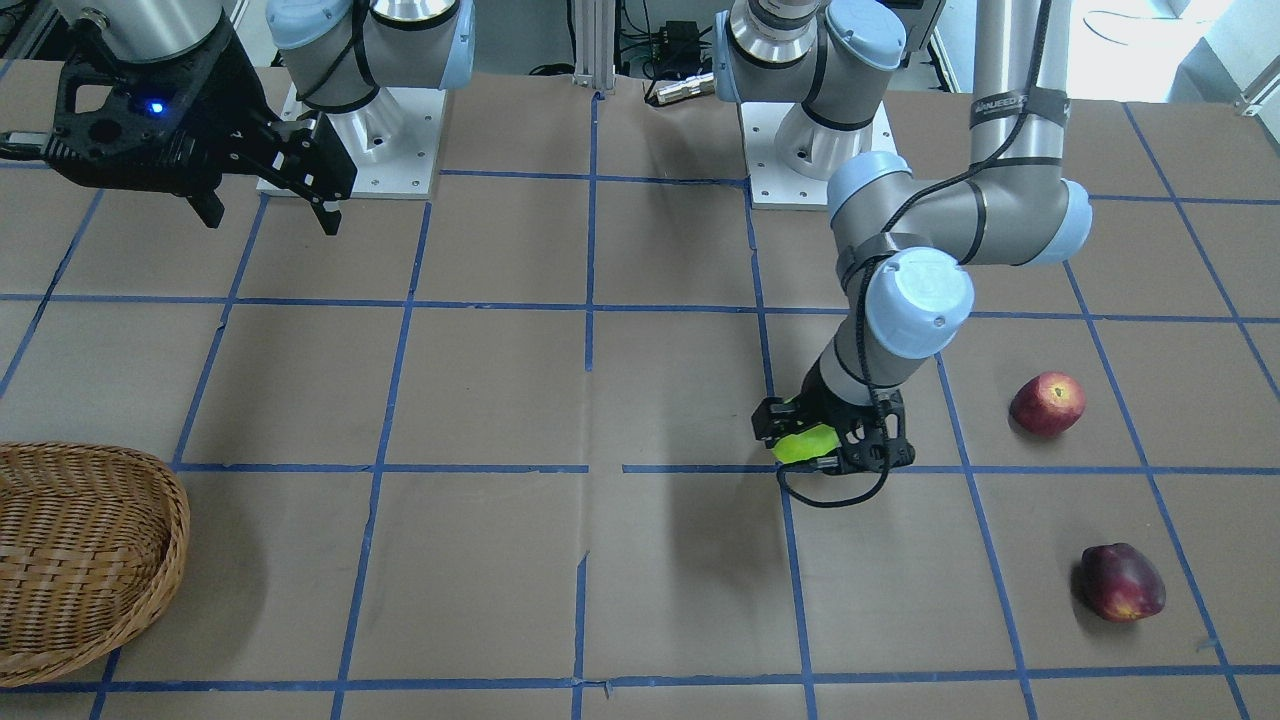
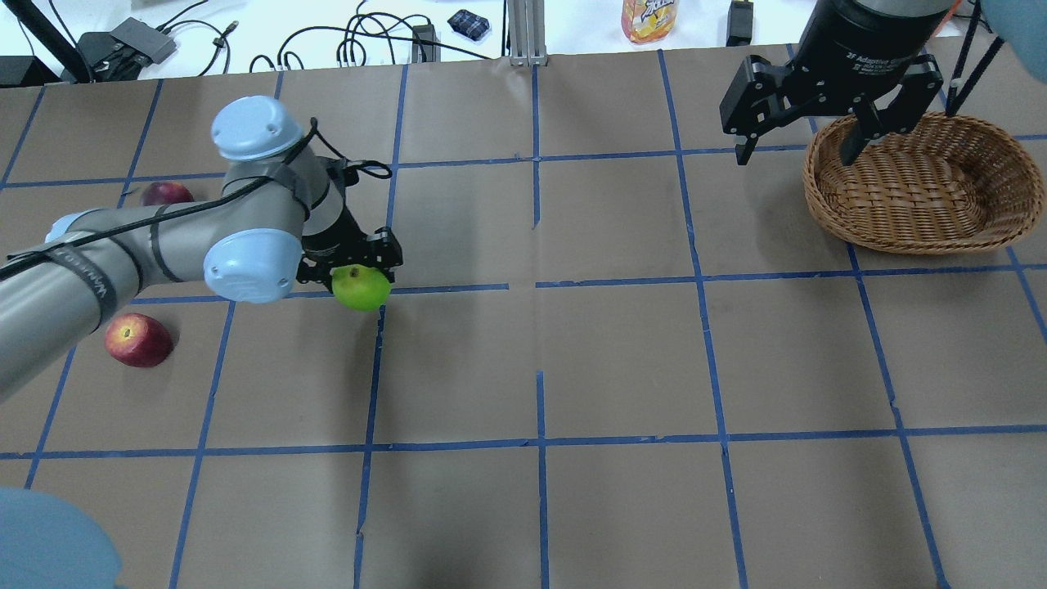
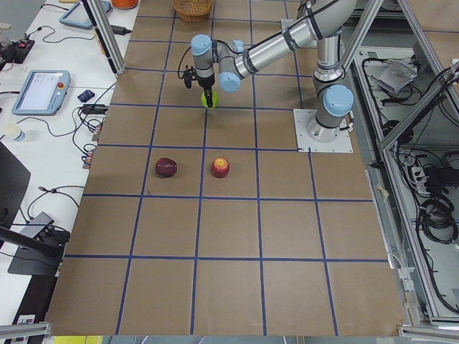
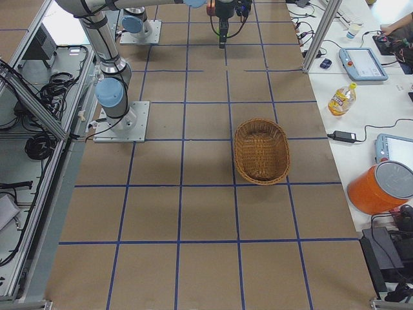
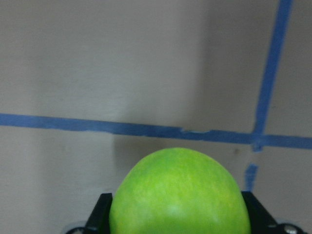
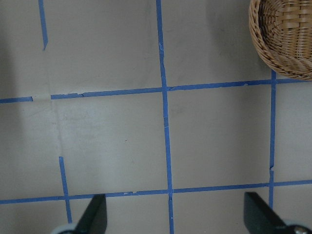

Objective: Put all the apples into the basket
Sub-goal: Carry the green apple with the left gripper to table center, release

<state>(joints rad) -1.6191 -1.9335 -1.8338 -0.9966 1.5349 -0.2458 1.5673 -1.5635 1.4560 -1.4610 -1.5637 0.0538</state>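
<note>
The lime green apple (image 2: 361,288) (image 1: 806,444) (image 5: 179,195) (image 3: 209,97) sits between the fingers of my left gripper (image 2: 353,270) (image 1: 822,440), which is shut on it, low over the table. Two dark red apples lie apart from it: one (image 2: 138,339) (image 1: 1047,403) (image 3: 220,168) nearer the robot, one (image 2: 167,194) (image 1: 1122,582) (image 3: 166,167) farther. The wicker basket (image 2: 918,184) (image 1: 80,560) (image 4: 261,152) (image 6: 285,36) stands empty on the table's right side. My right gripper (image 2: 797,143) (image 1: 268,215) is open and empty, high beside the basket.
The table is brown paper with a blue tape grid (image 2: 540,282). Cables, a bottle (image 2: 649,18) and devices lie beyond the far edge. An orange bucket (image 4: 382,186) and tablets stand on the side bench.
</note>
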